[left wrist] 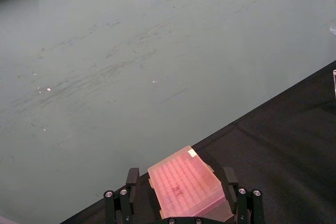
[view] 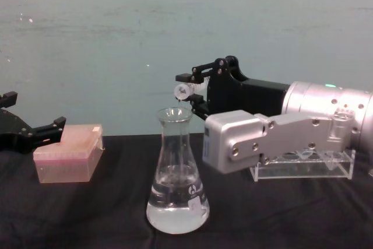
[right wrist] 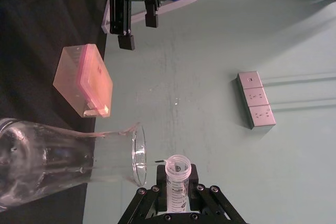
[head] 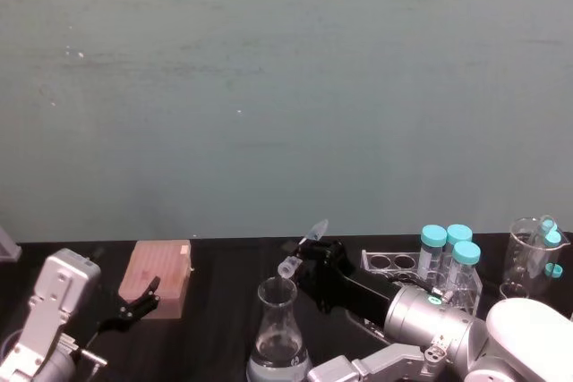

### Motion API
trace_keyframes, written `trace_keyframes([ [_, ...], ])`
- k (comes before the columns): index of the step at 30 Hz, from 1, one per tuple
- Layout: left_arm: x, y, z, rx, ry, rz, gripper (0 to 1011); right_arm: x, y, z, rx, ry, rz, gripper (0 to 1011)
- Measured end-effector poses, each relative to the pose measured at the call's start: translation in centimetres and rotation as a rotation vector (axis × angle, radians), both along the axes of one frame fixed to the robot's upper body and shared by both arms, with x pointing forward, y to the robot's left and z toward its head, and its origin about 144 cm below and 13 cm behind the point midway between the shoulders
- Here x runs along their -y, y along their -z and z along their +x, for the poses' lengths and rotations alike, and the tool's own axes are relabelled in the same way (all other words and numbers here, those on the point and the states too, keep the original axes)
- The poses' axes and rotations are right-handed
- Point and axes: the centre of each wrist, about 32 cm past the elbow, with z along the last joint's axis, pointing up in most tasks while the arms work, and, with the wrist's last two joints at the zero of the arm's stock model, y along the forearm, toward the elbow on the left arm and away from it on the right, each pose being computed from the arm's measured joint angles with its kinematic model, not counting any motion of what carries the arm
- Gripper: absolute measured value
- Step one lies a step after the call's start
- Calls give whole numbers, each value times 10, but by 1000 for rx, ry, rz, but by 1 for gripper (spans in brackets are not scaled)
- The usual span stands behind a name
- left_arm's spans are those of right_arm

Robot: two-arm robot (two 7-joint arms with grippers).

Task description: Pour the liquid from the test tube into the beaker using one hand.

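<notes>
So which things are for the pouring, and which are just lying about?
For the pouring: right claw, the test tube it tips, beaker under it with liquid inside.
Lying about: pink box, left claw open near it, blue-capped tubes, clear rack.

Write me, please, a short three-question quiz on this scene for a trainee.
1. True or false: the right gripper holds the tube upright.
2. Pick one. The left gripper is: A. open, by the pink box; B. shut on the box; C. shut on a capped tube.
3. Short answer: which vessel stands under the tube's mouth?

Key
1. False: the tube is tipped over, mouth down.
2. A.
3. The beaker.
</notes>
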Motion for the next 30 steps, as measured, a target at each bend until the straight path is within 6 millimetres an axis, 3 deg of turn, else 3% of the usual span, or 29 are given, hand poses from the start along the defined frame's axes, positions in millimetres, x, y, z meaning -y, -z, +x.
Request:
trace_keyframes([
  [30,0,0,0,0,0,0,1000,1,4,8,132,-10,-61,224],
])
